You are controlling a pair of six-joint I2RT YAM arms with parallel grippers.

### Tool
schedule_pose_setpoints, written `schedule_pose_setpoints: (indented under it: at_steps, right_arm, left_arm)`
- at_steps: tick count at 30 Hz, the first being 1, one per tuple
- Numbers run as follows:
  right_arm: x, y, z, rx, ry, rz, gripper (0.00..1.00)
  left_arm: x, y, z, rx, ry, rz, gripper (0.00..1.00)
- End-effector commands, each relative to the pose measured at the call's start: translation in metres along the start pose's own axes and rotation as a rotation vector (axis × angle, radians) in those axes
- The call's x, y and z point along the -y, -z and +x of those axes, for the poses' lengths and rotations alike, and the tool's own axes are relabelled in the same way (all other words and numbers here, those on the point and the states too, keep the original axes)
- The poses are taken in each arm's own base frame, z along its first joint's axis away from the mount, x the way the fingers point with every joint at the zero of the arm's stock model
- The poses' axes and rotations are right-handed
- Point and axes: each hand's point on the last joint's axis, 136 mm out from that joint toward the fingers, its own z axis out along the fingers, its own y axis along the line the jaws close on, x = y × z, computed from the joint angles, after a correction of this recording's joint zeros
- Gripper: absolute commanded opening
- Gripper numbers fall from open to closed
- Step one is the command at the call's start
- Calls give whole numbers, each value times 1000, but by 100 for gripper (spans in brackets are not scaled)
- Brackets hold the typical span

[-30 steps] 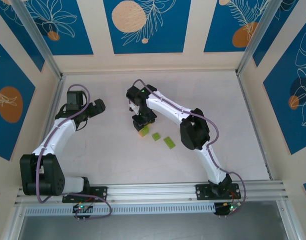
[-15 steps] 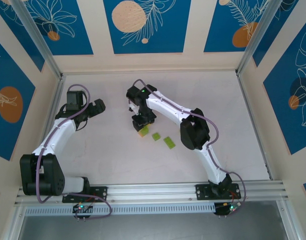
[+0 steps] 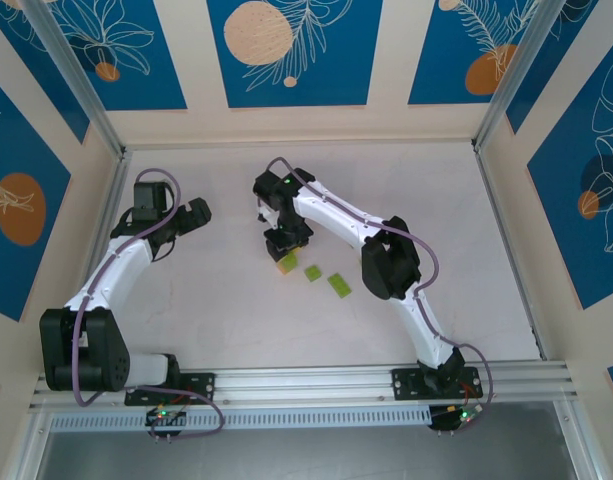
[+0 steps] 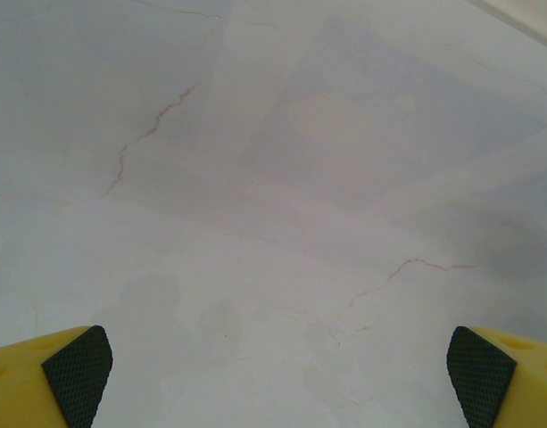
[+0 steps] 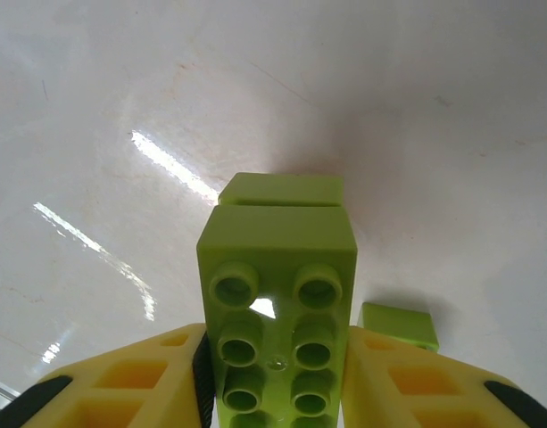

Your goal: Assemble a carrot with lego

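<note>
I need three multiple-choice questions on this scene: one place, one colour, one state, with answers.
1. On the table, the two loose green pieces lie: A) at its far left edge B) by the right gripper C) at its back edge.
2. The held brick is: A) orange B) lime-green C) blue.
3. The left gripper is: A) open B) shut on a brick C) shut, empty.
Answers: B, they lie just beside it; B, the right wrist view shows it lime-green; A, its fingers stand wide apart.
</note>
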Motion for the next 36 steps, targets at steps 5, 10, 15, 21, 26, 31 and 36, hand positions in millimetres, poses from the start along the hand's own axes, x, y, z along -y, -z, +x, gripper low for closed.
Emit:
schedule_pose_setpoints:
  at_steps: [5,10,15,21,26,31,36]
  right_arm:
    - [-4,2,2,-14,20,-20,37]
    - [-4,-2,4,-30,22,-14,36]
    - [-4,-9,9,-56,30,2,34]
    - [-4,-15,13,-77,36,18,33]
    - [-1,-21,16,-101,36,37,33]
    - [1,-29,22,-143,47,57,33]
    - [1,-39,28,-182,57,65,33]
  left_arm:
    - [-1,7,-6,20,1,7,99]
    - [-1,7,-6,20,1,7,99]
    - [-1,7,-6,21,0,7,99]
    - [-1,7,-6,19,1,7,99]
    - [-1,7,-6,19,0,8,99]
    - [-1,6,-6,19,2,8,99]
    - [-1,7,-6,20,2,8,99]
